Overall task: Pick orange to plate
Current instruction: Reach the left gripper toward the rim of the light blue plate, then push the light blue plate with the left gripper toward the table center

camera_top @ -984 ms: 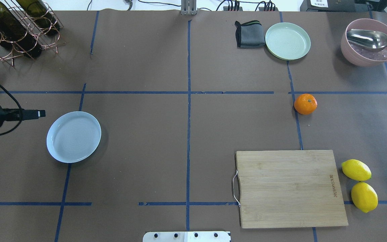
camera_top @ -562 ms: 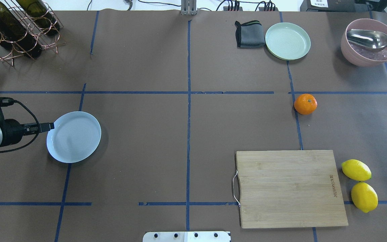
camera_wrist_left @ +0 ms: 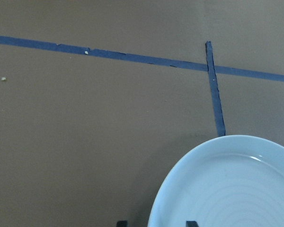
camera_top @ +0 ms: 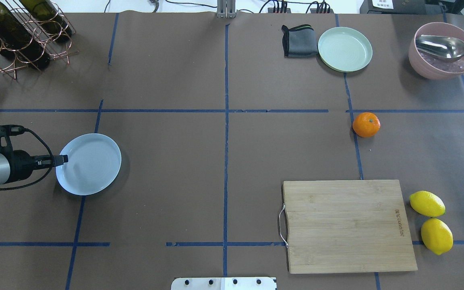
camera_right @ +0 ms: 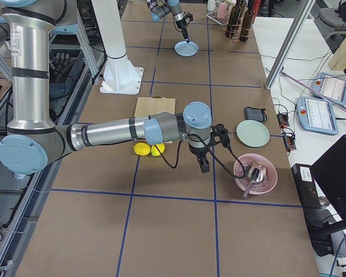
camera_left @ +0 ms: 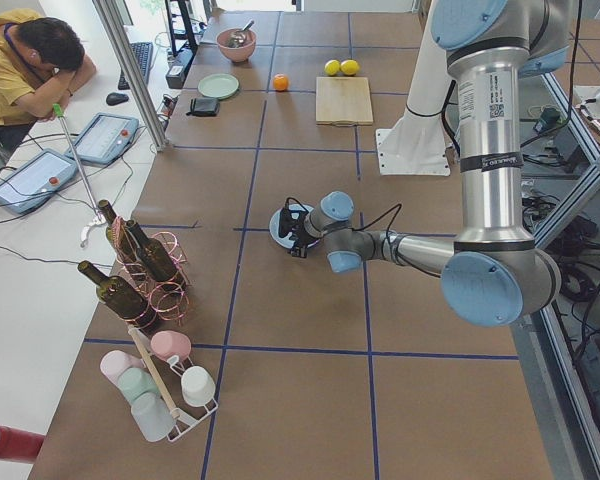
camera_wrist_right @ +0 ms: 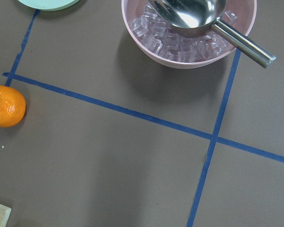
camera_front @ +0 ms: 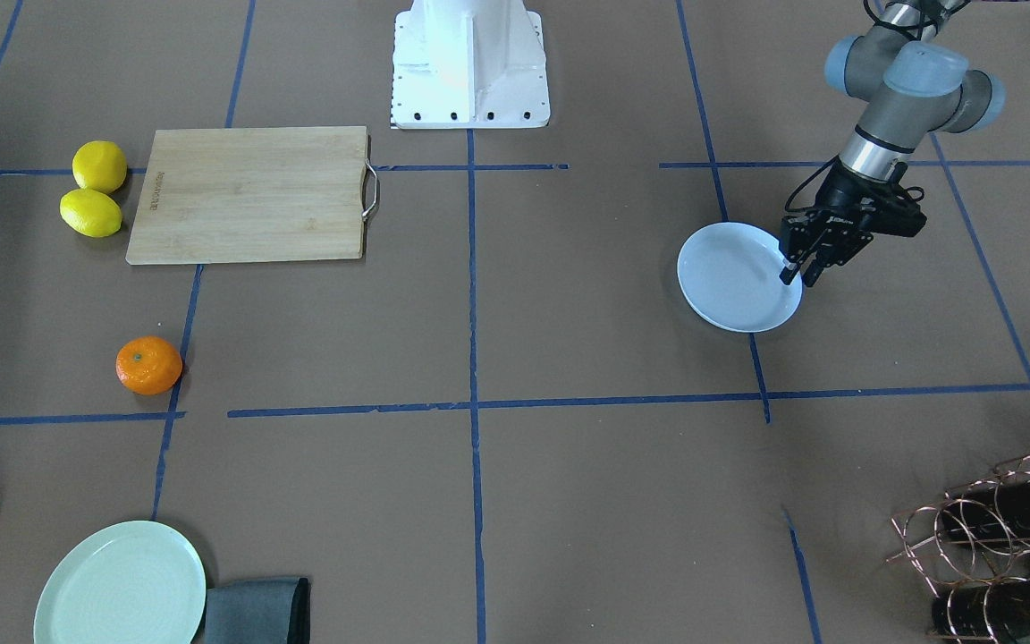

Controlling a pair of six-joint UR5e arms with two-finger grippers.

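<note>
At mid-left, the left hand has moved in onto the rim of the plate, spread astride it, likely to shift it. The orange lies untouched, upper right on the worktop. The right hand is empty; I cannot tell whether it is open or closed.

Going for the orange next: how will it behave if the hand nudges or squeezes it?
The orange is round and sits free on the flat brown paper, so an off-centre nudge would probably roll it. Its dimpled peel looks matte, likely grippy rather than slick. It looks small, so probably light, though a hard squeeze might bruise it.
</note>
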